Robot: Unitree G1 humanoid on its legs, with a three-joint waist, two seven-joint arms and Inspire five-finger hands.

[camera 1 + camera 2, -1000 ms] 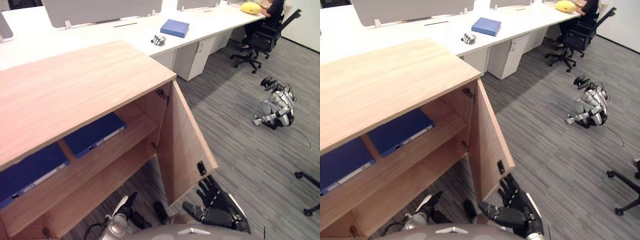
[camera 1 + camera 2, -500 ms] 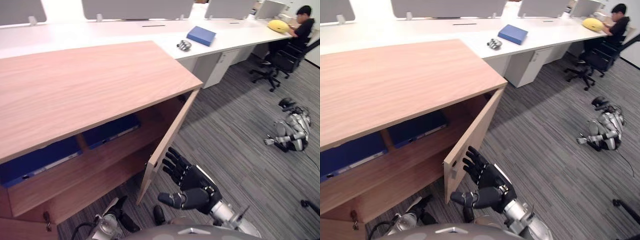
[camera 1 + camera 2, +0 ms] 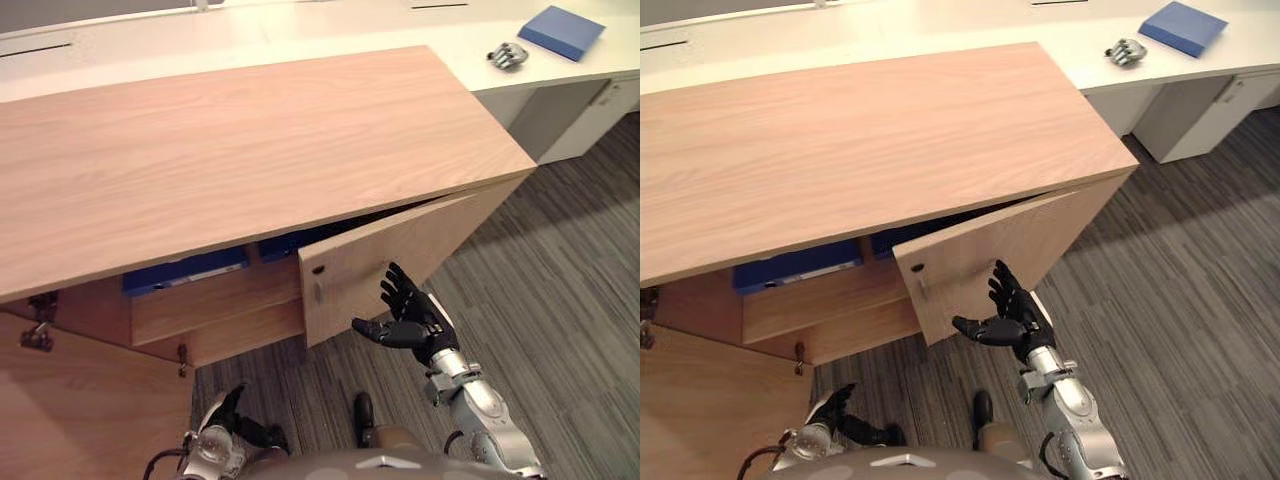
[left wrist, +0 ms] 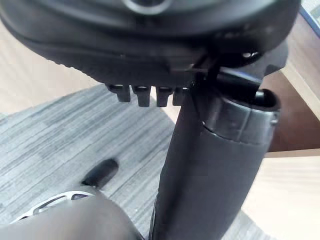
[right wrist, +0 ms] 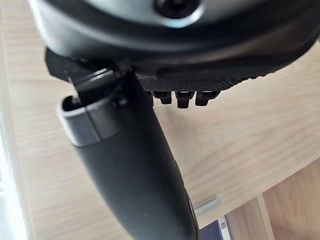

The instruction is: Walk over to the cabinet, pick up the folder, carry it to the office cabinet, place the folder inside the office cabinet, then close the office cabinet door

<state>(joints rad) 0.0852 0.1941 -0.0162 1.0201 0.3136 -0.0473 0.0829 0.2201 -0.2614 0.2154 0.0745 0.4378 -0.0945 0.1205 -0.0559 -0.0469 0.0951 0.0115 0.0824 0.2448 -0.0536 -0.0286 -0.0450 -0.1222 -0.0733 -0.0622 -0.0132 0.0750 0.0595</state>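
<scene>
Left eye view: the right hand (image 3: 410,315), fingers spread wide and empty, is at the lower edge of the office cabinet door (image 3: 400,250). The blue folder (image 3: 185,272) lies shelved past the door's free edge.
Right eye view: open floor (image 3: 1200,300) beside the door.
Left wrist view: the left hand (image 4: 150,30) is relaxed and empty.
Right wrist view: straight fingers (image 5: 183,97) near the door face.

Cabinet shelf (image 3: 215,300): 2 blue folders (image 3: 185,272) side by side, partly hidden under top. White desk (image 3: 300,30) behind: blue flat box (image 3: 565,30), small grey gadget (image 3: 508,56) nr it. Carpet floor (image 3: 560,300) below.

An office is indicated by a long white desk (image 3: 300,25), grey striped carpet (image 3: 560,300) and a low light-wood cabinet (image 3: 250,150) holding blue folders (image 3: 185,272).
</scene>
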